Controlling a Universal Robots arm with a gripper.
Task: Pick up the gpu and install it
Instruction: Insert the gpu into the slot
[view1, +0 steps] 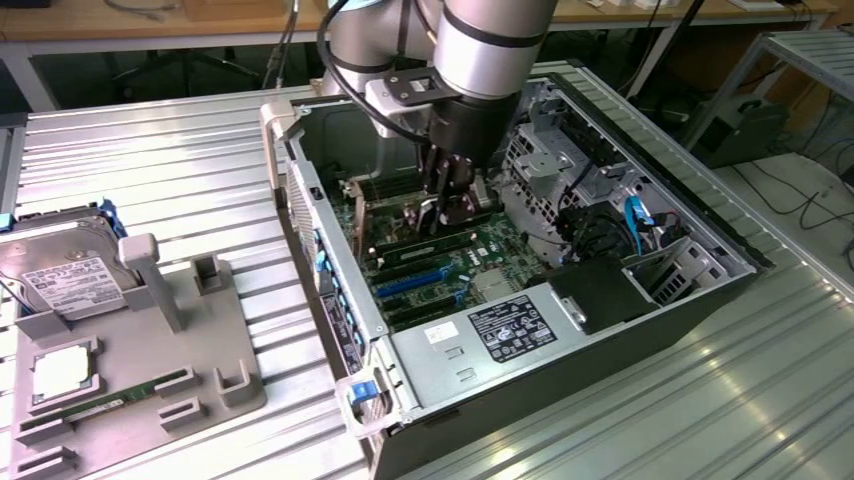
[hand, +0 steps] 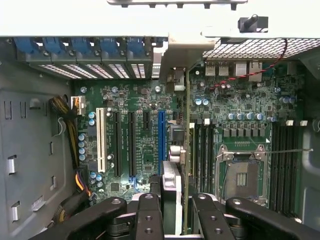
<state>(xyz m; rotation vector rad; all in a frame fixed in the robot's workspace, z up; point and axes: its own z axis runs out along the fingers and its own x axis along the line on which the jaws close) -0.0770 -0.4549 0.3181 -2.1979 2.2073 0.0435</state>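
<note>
Hand (hand: 179, 207) narrow, clamped on the gpu (hand: 173, 181) - one finger on each face. Card stands on edge, upright over the motherboard (hand: 142, 145), inside the open PC case (view1: 534, 410). In the wrist view the gpu sits between the blue slot (hand: 161, 132) and the memory slots (hand: 202, 150), just beside both, with its metal bracket end toward the case's rear wall. Cannot tell whether its lower edge is seated in a slot. Case lies on its side mid-bench (view1: 160, 170). Grey fixture (view1: 200, 340) sits near the bench edge on the exterior view's left - well apart from the case. It carries a hard drive (view1: 60, 280), a square chip (view1: 60, 372) and a green memory stick (view1: 114, 400).
</note>
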